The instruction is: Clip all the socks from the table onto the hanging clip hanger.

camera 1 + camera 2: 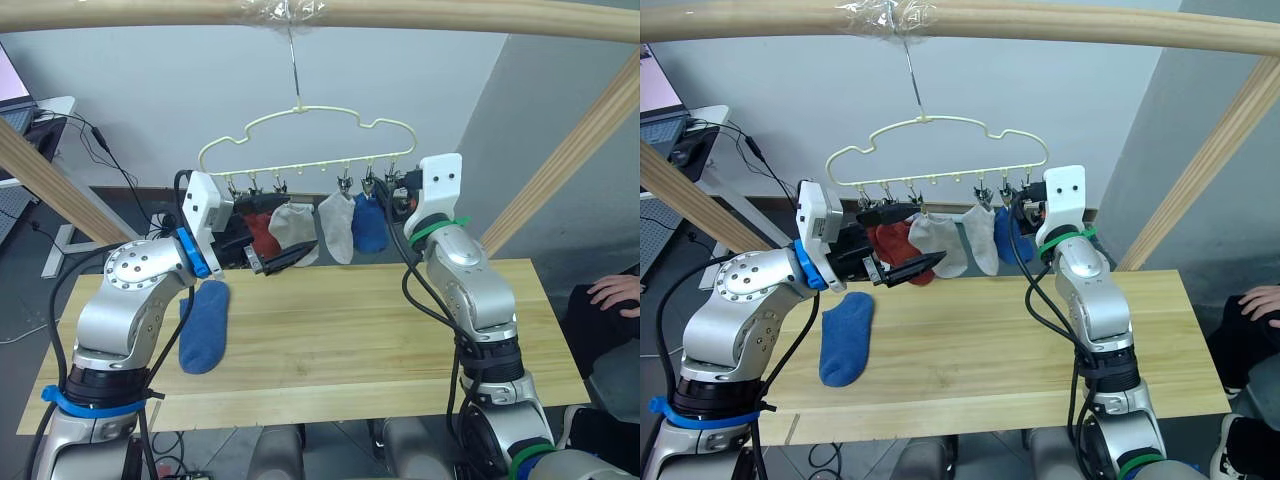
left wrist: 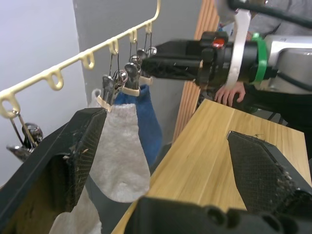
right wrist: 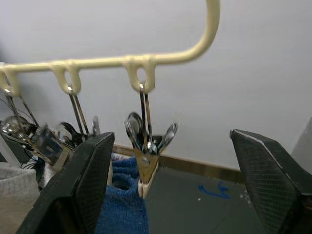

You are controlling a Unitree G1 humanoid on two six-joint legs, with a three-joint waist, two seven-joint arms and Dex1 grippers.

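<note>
The cream clip hanger (image 1: 300, 135) hangs by its hook from a wooden pole. From its clips hang rust red sock fabric (image 1: 890, 243), two light grey socks (image 1: 292, 228) (image 1: 338, 226) and a blue sock (image 1: 368, 226). Another blue sock (image 1: 205, 326) lies flat on the table (image 1: 350, 330) at the left. My left gripper (image 1: 902, 242) is open and empty, just in front of the red and grey socks. Raised to the hanger's right end, my right gripper (image 3: 170, 136) is open around a metal clip (image 3: 146, 146) that holds the blue sock (image 3: 119, 204).
A thick wooden pole frame (image 1: 320, 12) spans the top, with slanted poles at left (image 1: 50, 180) and right (image 1: 580, 150). A person's hand (image 1: 615, 293) rests past the table's right end. A desk with cables (image 1: 40, 115) stands at far left.
</note>
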